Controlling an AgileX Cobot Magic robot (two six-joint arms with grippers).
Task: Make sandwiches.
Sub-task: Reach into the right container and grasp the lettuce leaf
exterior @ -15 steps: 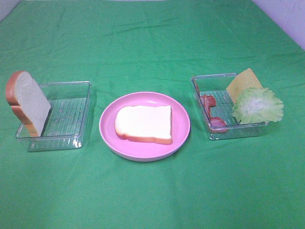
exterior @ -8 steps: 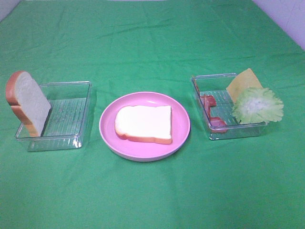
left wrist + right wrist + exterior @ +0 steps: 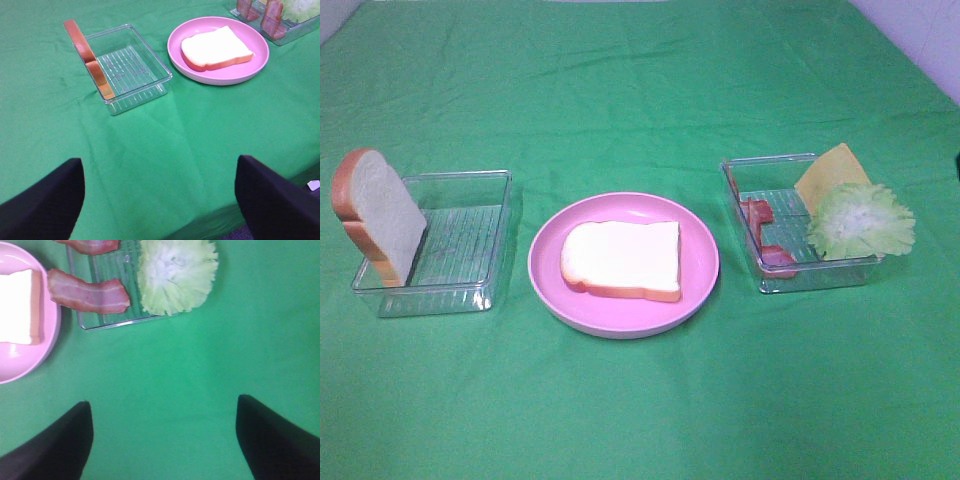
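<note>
We start with the green-covered tabletop [image 3: 640, 90], which fills every view and carries all the parts. Above it, near its front edge, the left end effector [image 3: 160, 167] hangs with its fingers spread wide and nothing between them. The right end effector [image 3: 164, 405] is likewise released and empty, over bare cloth just beside the right tray [image 3: 772, 160].

The pink plate [image 3: 545, 275] sits in the middle, between the two clear trays. The sandwich [image 3: 620, 258] on it is so far only one bread slice lying flat, so we judge the job barely begun: the base is laid and every layer above it is left to do.

The left tray [image 3: 460, 178] holds the second bread slice [image 3: 375, 215], which stands tilted against the tray's outer wall. In the right tray the lettuce [image 3: 860, 220] spills over the outer corner, the cheese [image 3: 832, 168] leans up behind it, and the bacon strips [image 3: 765, 240] lie along the side nearest the plate. The lettuce, cheese and bacon have yet to go on, and then the closing slice.

Some things we cannot settle. Only the tip of the right gripper shows in the high view, and the wrist views cut the dark fingers off at the frame edge. The lettuce covers the lower part of the cheese. One bacon strip is cropped in the right wrist view. From the left wrist the standing slice shows edge-on, so we cannot tell whether it is one slice or two pressed together.
</note>
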